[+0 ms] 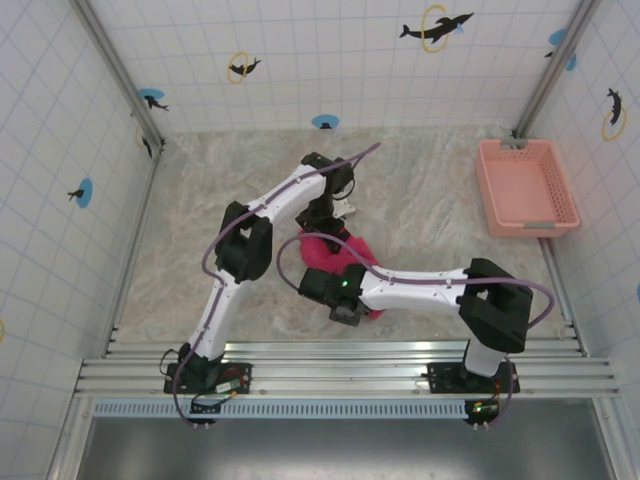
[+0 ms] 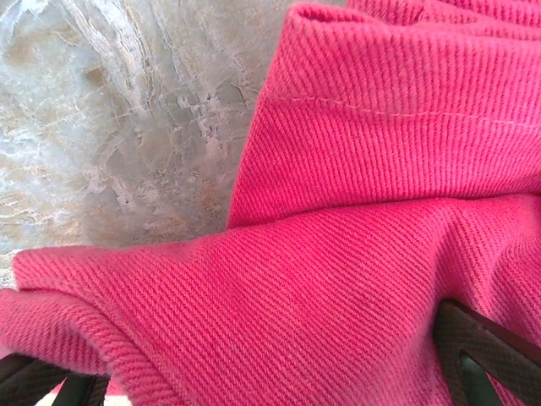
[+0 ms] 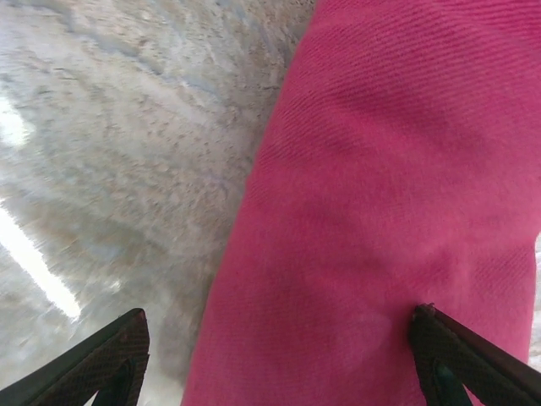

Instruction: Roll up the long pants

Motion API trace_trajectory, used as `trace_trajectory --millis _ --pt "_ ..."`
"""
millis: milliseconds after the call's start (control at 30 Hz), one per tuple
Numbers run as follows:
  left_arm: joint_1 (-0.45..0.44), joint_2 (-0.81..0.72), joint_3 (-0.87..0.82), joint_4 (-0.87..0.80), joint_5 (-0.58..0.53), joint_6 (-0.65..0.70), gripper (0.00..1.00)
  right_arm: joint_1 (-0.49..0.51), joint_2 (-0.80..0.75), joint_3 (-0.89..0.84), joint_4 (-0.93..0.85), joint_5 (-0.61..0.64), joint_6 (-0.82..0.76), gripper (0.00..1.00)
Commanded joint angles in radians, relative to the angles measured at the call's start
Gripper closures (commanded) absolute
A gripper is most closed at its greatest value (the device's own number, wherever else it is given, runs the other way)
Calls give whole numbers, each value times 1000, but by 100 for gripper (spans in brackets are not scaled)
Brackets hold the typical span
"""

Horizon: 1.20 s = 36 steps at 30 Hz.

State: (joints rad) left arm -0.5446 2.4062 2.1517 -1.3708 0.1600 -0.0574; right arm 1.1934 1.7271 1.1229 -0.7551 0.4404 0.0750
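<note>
A: Bright magenta-pink cloth long pants [image 1: 330, 250] sit bunched mid marbled bench [image 1: 430, 200]; left gripper [image 2: 266, 355] and right gripper [image 3: 279, 317] both splayed, straddling fabric.
B: Best: pinch evenly, roll tight, edges aligned.

Left tool [image 2: 269, 359] and right tool [image 3: 277, 315] both gape wide, pointing downward.

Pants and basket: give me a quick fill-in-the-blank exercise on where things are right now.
1. The basket stands at the table's far ____ corner.
2. The pants lie bunched on the ____, not in the basket.
3. Both the left pincer and the right pincer are ____, not shut.
Missing words: right; table; open.
</note>
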Motion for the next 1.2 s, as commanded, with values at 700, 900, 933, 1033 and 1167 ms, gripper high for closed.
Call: trace_trajectory --millis 700,900,933,1033,1167 --pt "13 10 -115 9 20 42 3 -314 354 218 -79 -216 -163 39" --pt "36 -10 -105 14 56 21 3 -389 409 289 -142 -407 -190 70" --pt "65 -16 -101 14 58 16 2 -403 412 294 -143 -437 -182 73" --pt "105 -36 -86 20 65 -5 2 -448 425 320 -158 -563 -180 78" --pt "165 -81 -60 21 64 -25 2 -511 437 340 -173 -745 -181 80"
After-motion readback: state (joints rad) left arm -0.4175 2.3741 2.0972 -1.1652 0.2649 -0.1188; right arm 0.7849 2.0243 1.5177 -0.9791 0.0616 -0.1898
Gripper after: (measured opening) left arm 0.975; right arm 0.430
